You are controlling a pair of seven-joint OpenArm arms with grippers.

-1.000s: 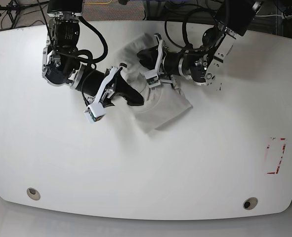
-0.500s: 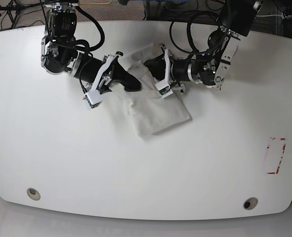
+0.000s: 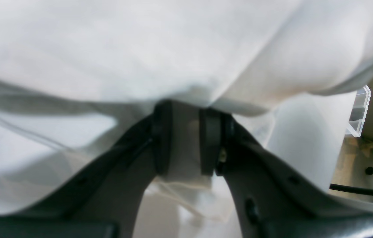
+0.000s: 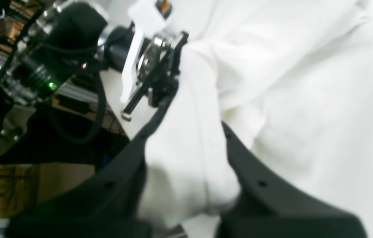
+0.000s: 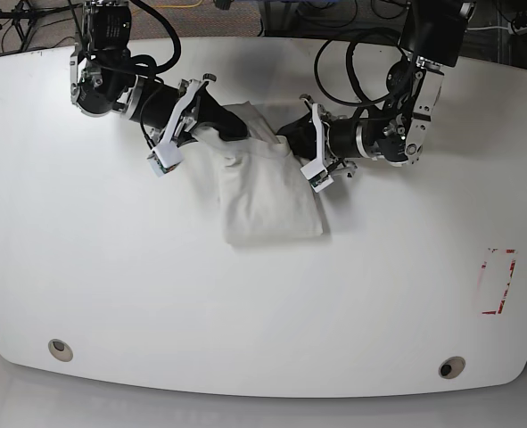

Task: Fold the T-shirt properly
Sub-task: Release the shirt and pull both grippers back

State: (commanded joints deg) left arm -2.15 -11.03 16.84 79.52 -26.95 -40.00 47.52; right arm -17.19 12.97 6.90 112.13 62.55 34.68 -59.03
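Cloth is bunched between both grippers: the T-shirt point(image 5: 267, 192) lies as a folded slab at the table's point(image 5: 111, 294) far middle. The left gripper point(image 3: 181, 140) pinches its top right corner; the right gripper point(image 4: 186, 158) clamps the top left. Judged best: keep both corners level and taut, lowering together so the fold lands square.

Both arms reach inward from the far corners, wrists angled toward each other; the left end effector point(image 3: 181, 138) is clamped on a fold of the T-shirt point(image 5: 267, 192); the right end effector point(image 4: 186, 155) pinches bunched cloth between its fingers.
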